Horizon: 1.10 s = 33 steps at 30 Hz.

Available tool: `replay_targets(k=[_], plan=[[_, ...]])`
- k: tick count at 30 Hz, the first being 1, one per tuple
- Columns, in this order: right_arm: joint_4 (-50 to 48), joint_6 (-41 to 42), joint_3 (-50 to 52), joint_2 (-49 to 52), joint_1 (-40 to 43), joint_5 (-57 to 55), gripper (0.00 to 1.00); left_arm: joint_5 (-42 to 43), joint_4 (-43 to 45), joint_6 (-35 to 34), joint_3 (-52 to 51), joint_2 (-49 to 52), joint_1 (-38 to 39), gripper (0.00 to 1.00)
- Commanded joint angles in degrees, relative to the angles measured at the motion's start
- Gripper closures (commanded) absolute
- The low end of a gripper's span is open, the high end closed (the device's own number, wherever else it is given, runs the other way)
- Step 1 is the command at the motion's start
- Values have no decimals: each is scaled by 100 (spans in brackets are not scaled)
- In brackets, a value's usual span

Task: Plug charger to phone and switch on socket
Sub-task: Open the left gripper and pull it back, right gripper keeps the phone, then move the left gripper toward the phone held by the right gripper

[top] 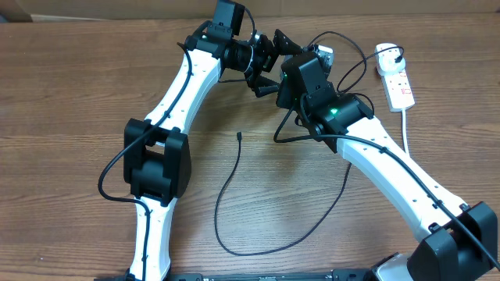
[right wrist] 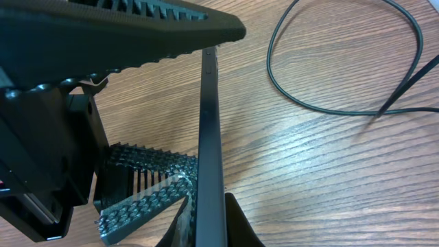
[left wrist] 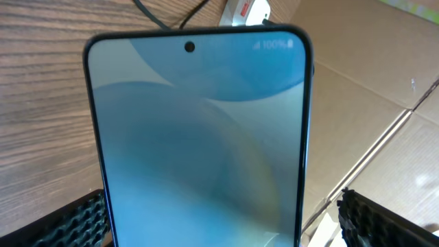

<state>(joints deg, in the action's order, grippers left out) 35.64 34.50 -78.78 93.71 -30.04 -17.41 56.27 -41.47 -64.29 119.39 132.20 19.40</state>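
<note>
Phone on edge near far edge of table, between left gripper and right gripper; right one clamps it, left one is open. Charger unplugged from phone, connector tip loose mid-table, socket untouched at far right corner: 0 of 2 steps done, I reckon.

So the whole setup is carried by a brown wood-grain table. A long thin black cable is laid out on it in one big open loop near the middle. Its small black connector tip is left lying free on the bare wood, touching nothing else. A small white elongated extension block with red marks is parked flat near the far right corner, and a thick white cord is trailed from it toward the near side. More black cable is seen curving over the wood just beside that block.
</note>
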Motion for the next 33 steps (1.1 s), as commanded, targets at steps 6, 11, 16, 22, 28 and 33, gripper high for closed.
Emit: replay_targets(k=[6, 11, 16, 22, 28, 33], plan=[[107, -15, -162, -664, 160, -483, 96, -122, 323, 415, 46, -254, -476, 0], [214, 81, -162, -824, 437, -164, 96, 26, 319, 1025, 46, -275, -730, 0], [219, 457, -162, -988, 1067, 1281, 96, -81, 122, 2184, 46, -688, -894, 0], [190, 498, -162, -992, 1755, 2798, 96, -1390, -479, 2962, 46, -1893, -887, 0], [-90, 710, -160, -992, 2249, 4256, 96, -2789, -1517, 3477, 46, -2975, -887, 0], [-227, 776, -153, -946, 2417, 5007, 96, -3950, -2503, 3560, 46, -3510, -887, 0]])
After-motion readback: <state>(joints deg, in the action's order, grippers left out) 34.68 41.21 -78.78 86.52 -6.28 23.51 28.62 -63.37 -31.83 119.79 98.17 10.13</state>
